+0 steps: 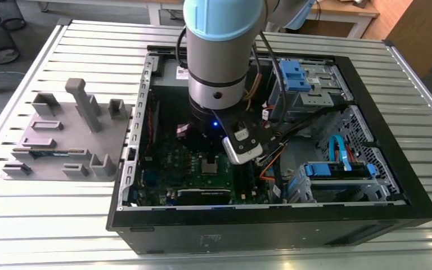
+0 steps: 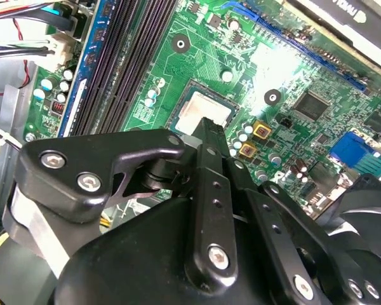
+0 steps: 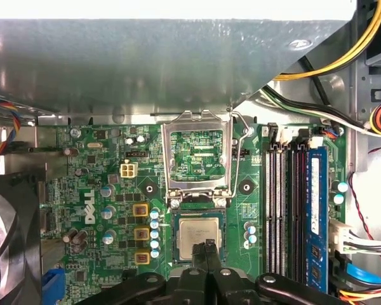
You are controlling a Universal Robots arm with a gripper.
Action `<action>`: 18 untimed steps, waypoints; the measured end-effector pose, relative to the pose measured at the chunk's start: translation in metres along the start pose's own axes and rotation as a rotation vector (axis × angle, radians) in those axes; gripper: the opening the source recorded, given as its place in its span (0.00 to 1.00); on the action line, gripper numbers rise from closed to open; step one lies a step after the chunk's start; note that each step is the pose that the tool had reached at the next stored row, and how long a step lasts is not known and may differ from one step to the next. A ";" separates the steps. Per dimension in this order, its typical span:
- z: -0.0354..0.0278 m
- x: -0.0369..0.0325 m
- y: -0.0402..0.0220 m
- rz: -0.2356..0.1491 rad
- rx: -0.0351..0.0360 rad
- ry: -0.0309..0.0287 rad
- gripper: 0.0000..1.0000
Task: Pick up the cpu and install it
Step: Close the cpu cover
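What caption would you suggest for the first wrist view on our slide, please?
Gripper shut at the edge of the cpu lying in its motherboard socket, load plate hinged open.

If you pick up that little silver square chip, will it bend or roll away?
Probably neither. The cpu looks like a flat, stiff metal-topped square, so it shouldn't bend or roll. Its smooth top may be slippery, and it's thin, so likely light.

Room straight above cpu (image 3: 199,236) free; raised load plate (image 3: 198,159) just beside, memory slots (image 3: 286,210) near, cables (image 3: 305,109) further.
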State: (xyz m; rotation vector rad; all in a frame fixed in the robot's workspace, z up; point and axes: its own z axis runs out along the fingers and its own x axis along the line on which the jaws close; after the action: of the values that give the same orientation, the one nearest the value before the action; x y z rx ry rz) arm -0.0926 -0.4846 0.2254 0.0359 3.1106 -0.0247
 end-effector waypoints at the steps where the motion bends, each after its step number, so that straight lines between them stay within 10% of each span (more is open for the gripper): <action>1: -0.0011 0.0000 0.0000 0.000 -0.0002 -0.0001 0.11; 9: -0.0162 -0.0005 -0.0002 0.000 -0.0009 -0.0002 0.11; 18: -0.0170 -0.0023 -0.0002 0.000 -0.0008 -0.0001 0.11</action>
State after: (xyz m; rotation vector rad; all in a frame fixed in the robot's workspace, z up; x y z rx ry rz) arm -0.0909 -0.4845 0.2424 0.0358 3.1104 -0.0234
